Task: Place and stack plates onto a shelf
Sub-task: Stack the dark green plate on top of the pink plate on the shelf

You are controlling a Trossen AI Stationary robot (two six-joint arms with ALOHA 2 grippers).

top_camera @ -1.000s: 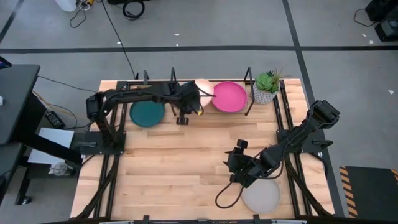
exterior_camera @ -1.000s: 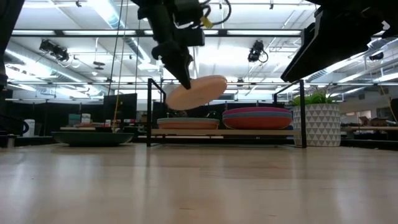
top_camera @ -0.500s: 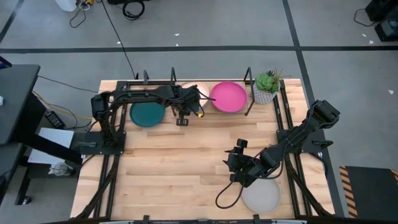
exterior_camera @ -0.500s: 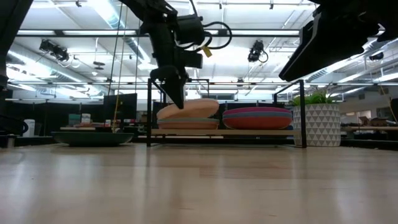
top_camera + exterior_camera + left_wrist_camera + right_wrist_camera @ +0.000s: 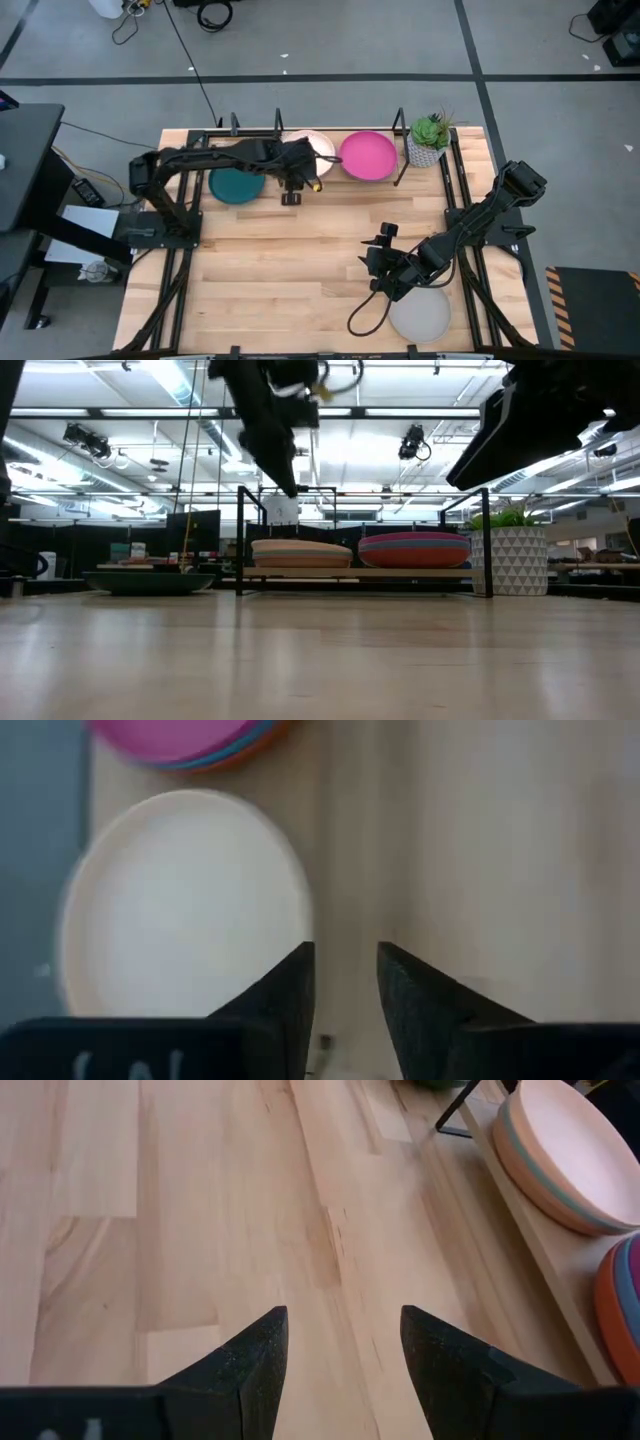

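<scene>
A cream plate (image 5: pixel 314 146) lies flat on top of the left stack (image 5: pixel 300 550) on the black shelf (image 5: pixel 486 540). The right stack is topped by a magenta plate (image 5: pixel 368 155). A dark teal plate (image 5: pixel 235 184) lies on the table left of the shelf, and a grey plate (image 5: pixel 420 313) lies near the front right. My left gripper (image 5: pixel 287 486) hangs open above the cream plate's near edge (image 5: pixel 185 910), touching nothing. My right gripper (image 5: pixel 384 272) stands open over bare wood beside the grey plate.
A small potted plant (image 5: pixel 430 138) stands at the shelf's right end. The shelf's thin upright posts (image 5: pixel 238 540) rise beside the stacks. Bare wooden table (image 5: pixel 290 270) lies between the shelf and the front edge.
My left gripper held the cream plate tilted above the shelf and lowered it onto the left stack. It then opened, let go and rose. The plate, tilted before, now lies flat on the stack.
</scene>
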